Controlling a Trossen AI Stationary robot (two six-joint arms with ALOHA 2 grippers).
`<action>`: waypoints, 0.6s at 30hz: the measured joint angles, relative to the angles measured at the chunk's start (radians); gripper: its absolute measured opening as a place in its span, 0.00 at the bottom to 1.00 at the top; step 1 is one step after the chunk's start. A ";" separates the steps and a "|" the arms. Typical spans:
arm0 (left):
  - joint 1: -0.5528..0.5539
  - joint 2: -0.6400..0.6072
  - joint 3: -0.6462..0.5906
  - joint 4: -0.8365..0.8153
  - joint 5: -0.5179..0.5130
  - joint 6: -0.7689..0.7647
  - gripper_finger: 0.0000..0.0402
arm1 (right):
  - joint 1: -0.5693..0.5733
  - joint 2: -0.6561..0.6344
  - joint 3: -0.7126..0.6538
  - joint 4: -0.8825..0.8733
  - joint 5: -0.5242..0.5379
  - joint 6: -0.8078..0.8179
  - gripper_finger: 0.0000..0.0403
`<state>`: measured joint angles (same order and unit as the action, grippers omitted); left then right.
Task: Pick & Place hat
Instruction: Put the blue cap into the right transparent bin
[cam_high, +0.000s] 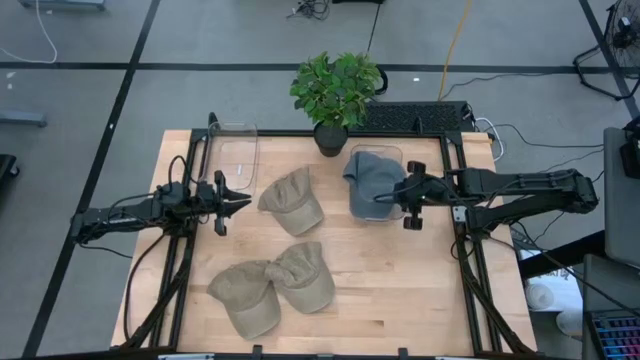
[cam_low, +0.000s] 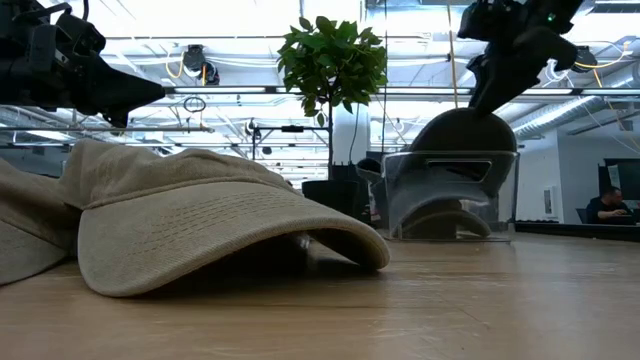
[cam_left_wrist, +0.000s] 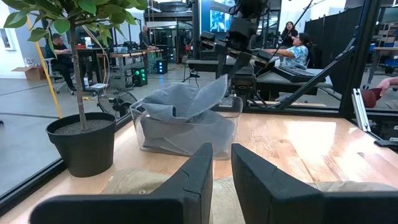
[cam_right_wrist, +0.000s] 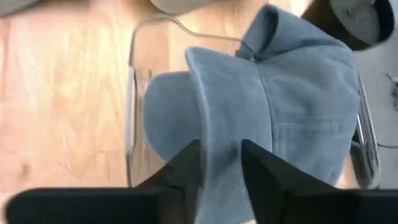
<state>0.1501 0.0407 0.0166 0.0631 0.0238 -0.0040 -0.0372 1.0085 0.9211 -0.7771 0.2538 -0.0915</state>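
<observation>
A grey-blue hat (cam_high: 368, 175) sits in a clear container (cam_high: 385, 150) at the table's far right, its brim sticking up above the rim (cam_left_wrist: 214, 87). My right gripper (cam_right_wrist: 221, 152) slants down over it, a little open, with the brim (cam_right_wrist: 214, 124) between its fingers. My left gripper (cam_high: 243, 203) waits level at the table's left, open by a narrow gap (cam_left_wrist: 221, 155), with nothing between its fingers. My right gripper has one finger on each side of the hat's upturned brim (cam_right_wrist: 217, 143), coming from above and the table's right, slanting down. I cannot tell whether the fingers touch the brim. The hat's crown (cam_right_wrist: 298, 93) rests in the container.
Three tan caps lie on the table: one at the middle (cam_high: 293, 200) and two near the front (cam_high: 305, 275) (cam_high: 245, 297). A second clear container (cam_high: 237, 150) stands at the far left. A potted plant (cam_high: 335, 90) stands at the far edge.
</observation>
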 joint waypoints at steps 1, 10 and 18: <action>0.000 0.000 0.000 0.000 0.000 0.000 0.17 | 0.000 0.000 0.000 0.009 -0.008 -0.001 0.29; 0.000 0.000 0.000 0.000 0.000 0.000 0.17 | 0.000 0.000 0.000 0.098 -0.050 -0.034 0.67; 0.000 0.000 0.000 0.000 0.000 0.000 0.17 | -0.001 0.000 0.000 0.088 0.113 0.022 0.72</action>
<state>0.1499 0.0406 0.0166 0.0631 0.0237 -0.0040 -0.0377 1.0084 0.9211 -0.6889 0.3667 -0.0693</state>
